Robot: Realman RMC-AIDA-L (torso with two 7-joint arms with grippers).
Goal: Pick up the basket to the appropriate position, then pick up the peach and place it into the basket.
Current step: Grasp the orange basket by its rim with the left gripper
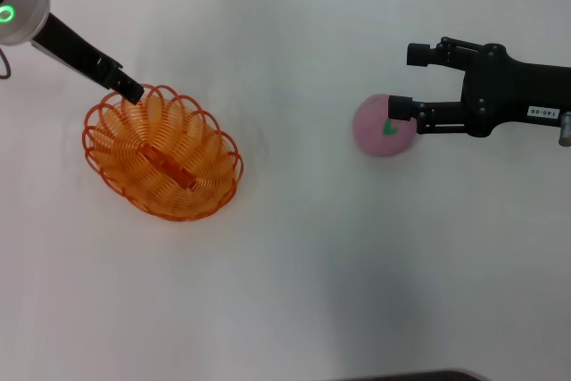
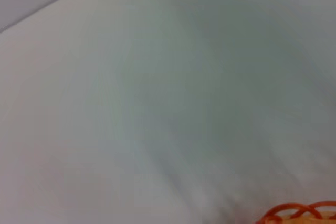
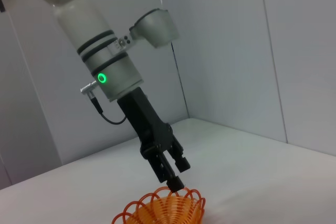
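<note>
Basket (image 1: pixel 163 154): oval orange wire construction with a looped scalloped rim and spiral wire sides. It rests upright on the white worktop (image 1: pixel 294 265), opening upward, on the robot's left side. Its interior holds no objects.

Peach (image 1: pixel 382 127): round pink ball with a small green leaf mark on its top. It rests on the worktop on the robot's right side, well apart from the basket.

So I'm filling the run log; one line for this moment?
left gripper: open, at basket rim | right gripper: open, over peach | peach on table
</note>
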